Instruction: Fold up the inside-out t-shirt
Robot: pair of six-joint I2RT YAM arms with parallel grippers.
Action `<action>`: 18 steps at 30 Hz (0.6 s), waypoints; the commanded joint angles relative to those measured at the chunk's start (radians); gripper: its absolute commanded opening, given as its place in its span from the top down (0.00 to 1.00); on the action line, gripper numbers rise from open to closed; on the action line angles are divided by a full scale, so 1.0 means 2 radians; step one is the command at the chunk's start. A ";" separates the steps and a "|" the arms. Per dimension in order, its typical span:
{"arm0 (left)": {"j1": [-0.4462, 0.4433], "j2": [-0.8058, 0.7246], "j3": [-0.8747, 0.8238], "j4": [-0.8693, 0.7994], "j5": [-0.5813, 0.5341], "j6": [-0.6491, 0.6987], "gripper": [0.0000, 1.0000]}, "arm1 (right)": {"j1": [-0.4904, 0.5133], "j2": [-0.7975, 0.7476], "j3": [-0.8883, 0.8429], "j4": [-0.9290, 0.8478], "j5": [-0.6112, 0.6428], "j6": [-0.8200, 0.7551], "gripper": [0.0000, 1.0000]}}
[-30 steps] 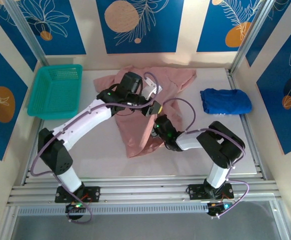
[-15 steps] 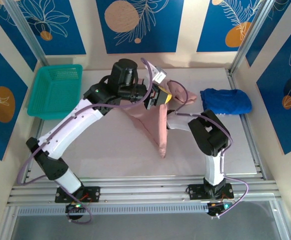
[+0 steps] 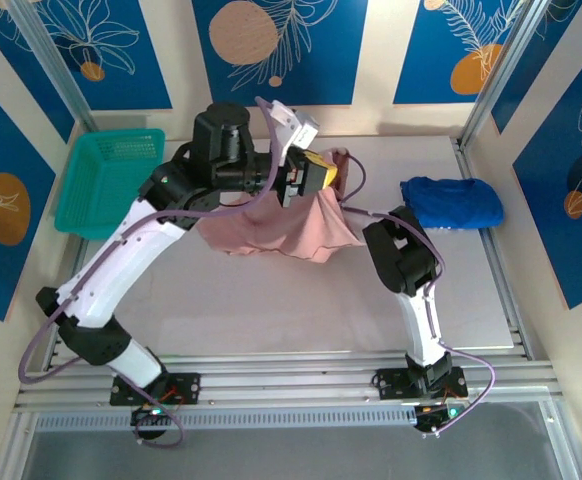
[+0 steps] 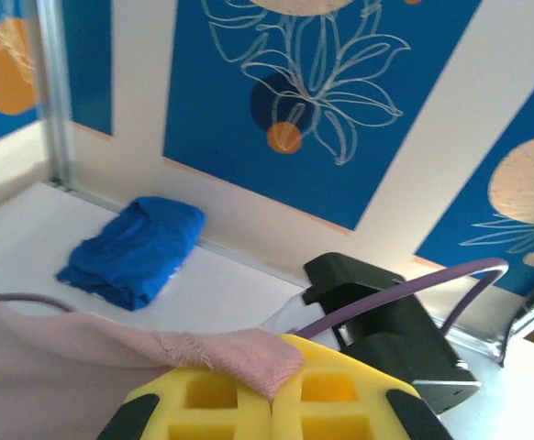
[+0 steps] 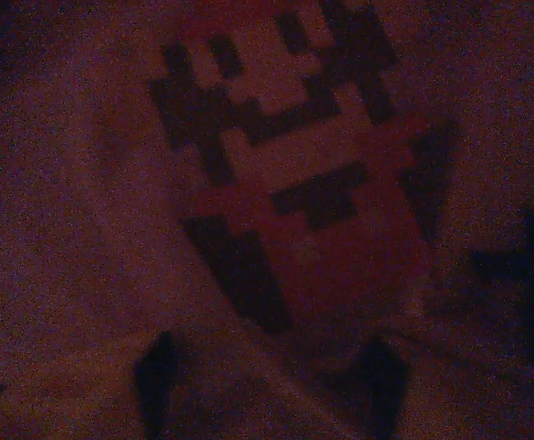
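Observation:
The salmon-pink inside-out t-shirt (image 3: 271, 232) hangs above the middle of the table as a wide drape. My left gripper (image 3: 316, 172) is raised over the back of the table. In the left wrist view that gripper (image 4: 273, 390) is shut on a hem fold of the t-shirt (image 4: 230, 353), pinched between its yellow fingers (image 4: 203, 399). My right arm (image 3: 401, 255) reaches from the right toward the hanging cloth, and its gripper end is hidden behind the cloth. The right wrist view is dim and red, with the t-shirt (image 5: 83, 229) draped close over the camera.
A teal basket (image 3: 111, 182) stands at the back left. A folded royal-blue garment (image 3: 452, 203) lies at the back right, also seen in the left wrist view (image 4: 134, 249). The right arm's black link (image 4: 386, 321) sits just beyond my left fingers.
The left arm has risen and swung back, lifting the t-shirt off the table. The cloth went from a narrow hanging strip to a wide drape. The right arm has followed toward the back.

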 commanded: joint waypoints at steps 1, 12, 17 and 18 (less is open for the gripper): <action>0.017 -0.055 -0.040 0.044 -0.057 -0.003 1.00 | -0.012 0.011 -0.014 -0.041 -0.049 0.006 0.62; 0.120 -0.122 -0.187 0.061 -0.337 -0.010 1.00 | -0.031 -0.154 -0.102 0.019 -0.174 -0.029 1.00; 0.186 -0.079 -0.230 0.052 -0.366 -0.016 1.00 | -0.048 -0.251 -0.145 0.056 -0.256 -0.018 1.00; 0.191 -0.067 -0.236 0.055 -0.366 -0.015 1.00 | -0.054 -0.266 -0.149 0.068 -0.276 -0.010 1.00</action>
